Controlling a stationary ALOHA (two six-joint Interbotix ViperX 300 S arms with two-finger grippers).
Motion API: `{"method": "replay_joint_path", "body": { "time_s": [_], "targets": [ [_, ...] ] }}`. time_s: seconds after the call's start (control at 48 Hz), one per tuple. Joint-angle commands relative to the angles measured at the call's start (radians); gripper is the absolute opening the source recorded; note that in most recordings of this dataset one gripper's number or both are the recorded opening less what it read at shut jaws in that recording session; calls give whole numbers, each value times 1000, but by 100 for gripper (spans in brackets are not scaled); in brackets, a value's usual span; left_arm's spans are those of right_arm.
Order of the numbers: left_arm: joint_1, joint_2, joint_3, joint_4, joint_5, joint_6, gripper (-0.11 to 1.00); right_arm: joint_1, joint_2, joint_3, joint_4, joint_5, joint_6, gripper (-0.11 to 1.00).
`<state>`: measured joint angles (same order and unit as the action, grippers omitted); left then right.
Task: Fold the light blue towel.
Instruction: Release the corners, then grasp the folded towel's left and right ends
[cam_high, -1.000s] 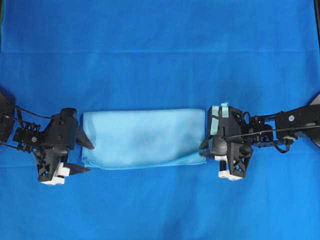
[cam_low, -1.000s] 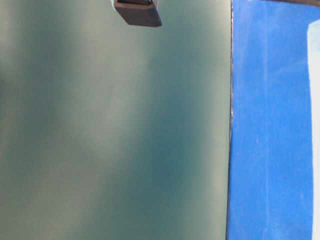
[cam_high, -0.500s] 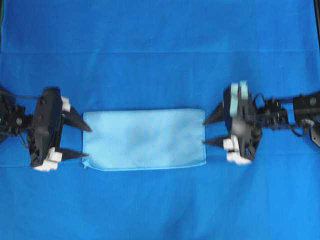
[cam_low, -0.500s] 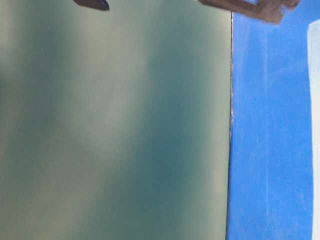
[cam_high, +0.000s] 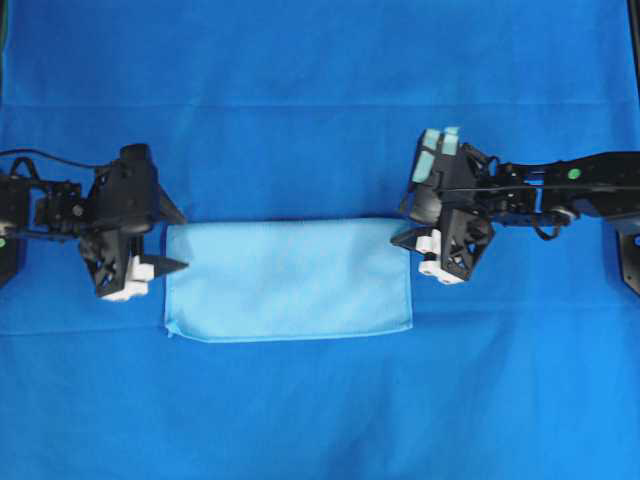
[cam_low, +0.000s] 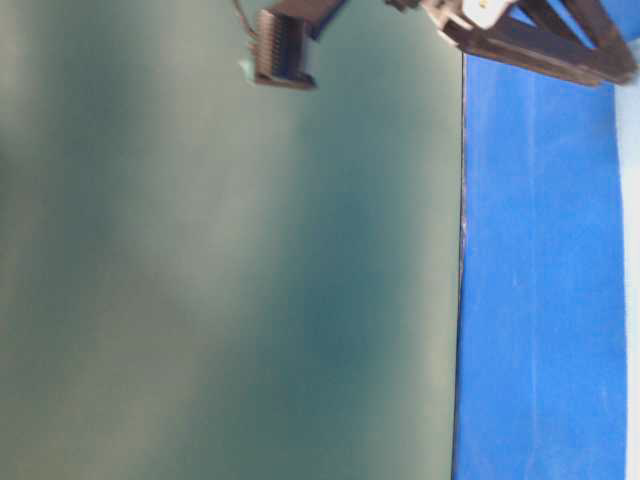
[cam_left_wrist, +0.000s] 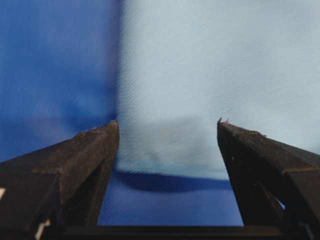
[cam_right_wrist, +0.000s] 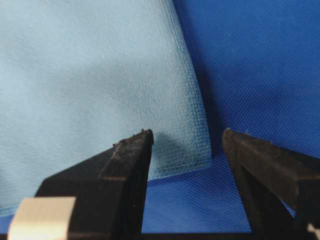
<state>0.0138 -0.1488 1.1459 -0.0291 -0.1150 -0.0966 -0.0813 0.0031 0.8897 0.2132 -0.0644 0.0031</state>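
The light blue towel (cam_high: 290, 280) lies flat as a folded rectangle on the deep blue cloth. My left gripper (cam_high: 180, 242) stands open at the towel's far left corner. In the left wrist view the towel (cam_left_wrist: 215, 75) fills the upper right, its near edge between the spread jaws of the left gripper (cam_left_wrist: 166, 125), which hold nothing. My right gripper (cam_high: 398, 226) is open at the far right corner. In the right wrist view the hemmed corner of the towel (cam_right_wrist: 100, 80) sits between the jaws of the right gripper (cam_right_wrist: 187, 132), apart from both.
The deep royal-blue cloth (cam_high: 320, 100) covers the whole table around the towel. The table-level view is mostly a blurred green surface (cam_low: 220, 280), with the blue cloth (cam_low: 540, 300) at the right and arm parts (cam_low: 540, 40) along the top.
Both grippers have moved from the towel's short side edges toward its far corners. The right gripper's jaws have spread wider than a second ago.
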Motion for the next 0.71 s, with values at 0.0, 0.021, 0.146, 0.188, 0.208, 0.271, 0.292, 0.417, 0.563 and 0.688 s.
{"method": "replay_joint_path", "body": {
  "time_s": [0.0,0.021,0.146,0.188,0.208,0.271,0.292,0.417,0.563,0.688],
  "targets": [
    [15,28,-12,2,-31,2,73,-21,18,-15,-2,-9,2,61],
    [18,34,-12,0,-35,2,73,-25,25,-14,0,-9,2,61],
    [21,49,-12,2,-57,2,73,-32,37,-15,2,-9,3,61],
    [21,46,-11,0,-57,2,72,-32,38,-15,0,-9,3,61],
    [21,44,-11,0,-57,2,72,-32,37,-15,2,-9,3,61],
    [21,43,-8,2,-51,0,69,-32,38,-14,0,-9,2,61],
    [21,43,-8,0,-49,0,68,-32,37,-14,-2,-9,2,61],
    [21,43,-12,0,-26,0,54,-29,37,-15,-2,-9,0,57],
    [21,44,-15,0,25,3,18,-18,37,-14,-18,-5,-2,22],
    [21,44,-15,0,48,-2,2,-17,37,-17,-25,-2,-2,2]
  ]
}}
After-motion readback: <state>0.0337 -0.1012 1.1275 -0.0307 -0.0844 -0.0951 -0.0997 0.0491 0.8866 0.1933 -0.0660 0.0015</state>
